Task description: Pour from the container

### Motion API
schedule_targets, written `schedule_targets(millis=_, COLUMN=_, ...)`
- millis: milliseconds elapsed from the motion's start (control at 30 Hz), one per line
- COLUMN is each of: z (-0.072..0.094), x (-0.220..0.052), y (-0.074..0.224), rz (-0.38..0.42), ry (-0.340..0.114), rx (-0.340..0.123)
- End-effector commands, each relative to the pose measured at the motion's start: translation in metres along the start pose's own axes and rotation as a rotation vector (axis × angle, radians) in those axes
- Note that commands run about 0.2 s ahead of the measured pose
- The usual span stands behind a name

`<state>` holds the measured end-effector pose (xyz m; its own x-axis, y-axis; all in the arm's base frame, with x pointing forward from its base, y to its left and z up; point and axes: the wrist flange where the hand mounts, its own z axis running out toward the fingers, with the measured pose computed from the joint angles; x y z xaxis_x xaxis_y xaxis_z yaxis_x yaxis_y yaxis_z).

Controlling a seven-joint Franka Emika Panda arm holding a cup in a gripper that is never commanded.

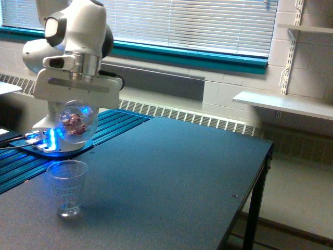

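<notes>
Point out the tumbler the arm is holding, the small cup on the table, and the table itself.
tumbler [76,123], exterior view, its round end facing the camera
small cup [67,186], exterior view, its clear side wall
table [177,177], exterior view, bare top

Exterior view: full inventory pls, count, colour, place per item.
container: 1, clear with pinkish contents, held tipped on its side above the graduated cup
graduated cup: 1, clear, upright on the table, near the view's left
table: 1, dark blue-grey, fills the foreground
shelf: 1, white, on the wall at the view's right
blinds: 1 set, white, over the window behind
robot base: 1, white, lit blue, at the table's far left
end effector: 1, white, closed on the container
</notes>
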<state>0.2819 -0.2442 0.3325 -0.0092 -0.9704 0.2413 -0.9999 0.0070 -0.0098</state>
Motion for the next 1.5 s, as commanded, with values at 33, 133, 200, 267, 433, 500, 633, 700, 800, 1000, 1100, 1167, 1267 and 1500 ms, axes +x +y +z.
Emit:
schedule_targets(millis=33, z=0.02, x=-0.011, y=0.039, rz=0.086, ry=-0.042, rx=-0.08)
schedule_targets(millis=133, z=0.025, x=-0.016, y=0.05, rz=0.082, ry=-0.057, rx=-0.107)
schedule_targets(millis=200, z=0.028, x=-0.018, y=0.054, rz=0.076, ry=-0.064, rx=-0.117)
schedule_targets(millis=267, z=0.03, x=-0.018, y=0.058, rz=0.073, ry=-0.068, rx=-0.133)
schedule_targets(millis=433, z=0.035, x=-0.019, y=0.063, rz=0.082, ry=-0.08, rx=-0.149)
schedule_targets(millis=500, z=0.036, x=-0.019, y=0.063, rz=0.086, ry=-0.084, rx=-0.147)
schedule_targets(millis=633, z=0.033, x=-0.014, y=0.058, rz=0.086, ry=-0.074, rx=-0.138)
schedule_targets(millis=700, z=0.03, x=-0.011, y=0.053, rz=0.079, ry=-0.067, rx=-0.134)
schedule_targets(millis=800, z=0.027, x=-0.006, y=0.046, rz=0.07, ry=-0.059, rx=-0.128)
schedule_targets(millis=1000, z=0.028, x=-0.006, y=0.029, rz=0.049, ry=-0.066, rx=-0.124)
schedule_targets(millis=1100, z=0.033, x=-0.009, y=0.025, rz=0.034, ry=-0.077, rx=-0.137)
schedule_targets(millis=1167, z=0.038, x=-0.013, y=0.025, rz=0.03, ry=-0.094, rx=-0.141)
schedule_targets(millis=1267, z=0.046, x=-0.022, y=0.027, rz=0.045, ry=-0.122, rx=-0.142)
schedule_targets(millis=1500, z=0.056, x=-0.026, y=0.035, rz=0.073, ry=-0.142, rx=-0.17)
